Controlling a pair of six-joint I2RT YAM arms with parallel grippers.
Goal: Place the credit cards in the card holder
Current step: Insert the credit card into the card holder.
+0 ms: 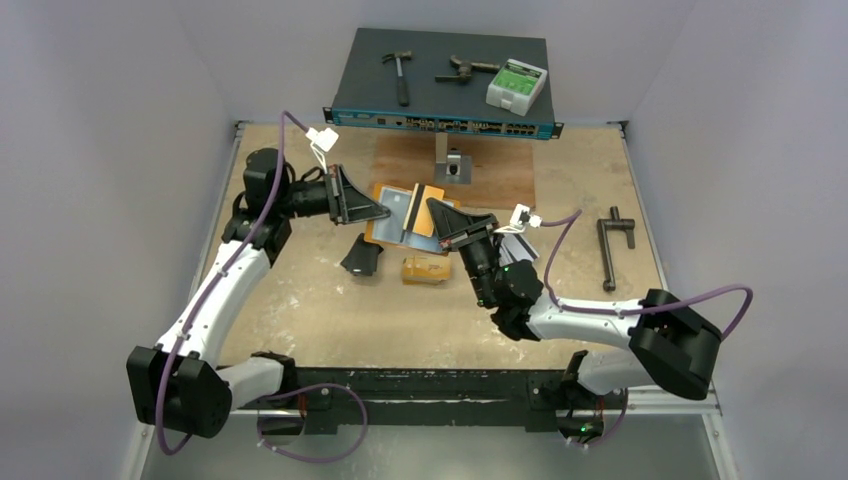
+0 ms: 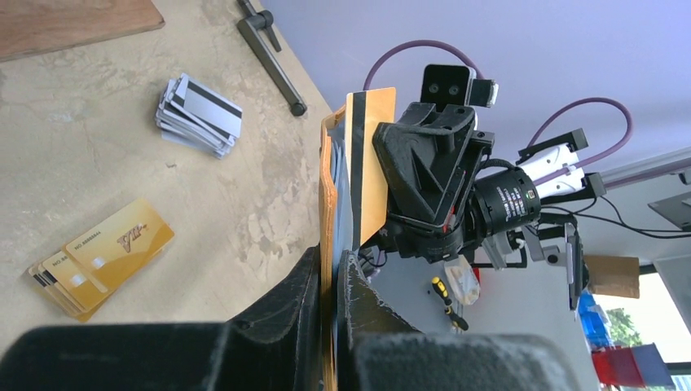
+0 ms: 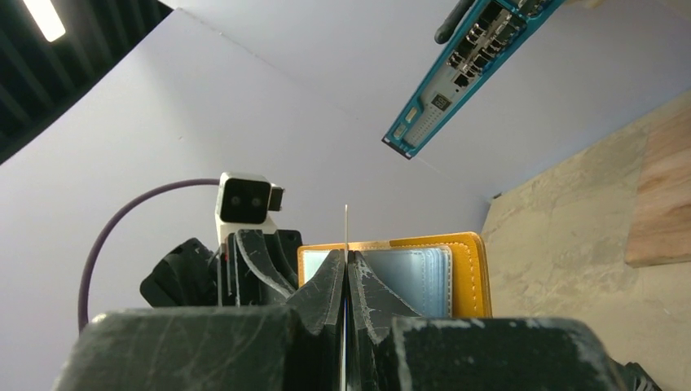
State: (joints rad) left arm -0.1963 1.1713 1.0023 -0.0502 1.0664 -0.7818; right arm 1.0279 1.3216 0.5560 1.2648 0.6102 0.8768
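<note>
Step in hand: insert one card, both arms mid-air above the table (image 1: 330,320). The left gripper (image 2: 330,275) is closed nearly all the way, pinching one edge of the orange card holder (image 3: 470,277). It holds the holder open and lifted at mid-table, with the clear sleeves (image 3: 411,281) facing the other arm. The right gripper (image 3: 346,273) is clamped fully on a single yellow-orange card (image 2: 376,163) with a black stripe; its own camera sees the card edge-on. The card sits right against the sleeves, but whether its edge is already in a pocket cannot be told from these views. To do it well, line the card's leading edge up parallel with one sleeve mouth and slide it along the sleeve plane, not across it. Go slowly so the thin film doesn't buckle. The left grip is on one edge only, so the holder probably flexes or pivots if pushed hard; push toward the held side. Release only once most of the card is seated, or it likely drops out. More to go: a silver-grey stack (image 2: 200,114) and a yellow-orange stack (image 2: 110,252) lie on the table well apart from each other, and a black folded case (image 1: 360,255) lies near the holder, not part of this.
</note>
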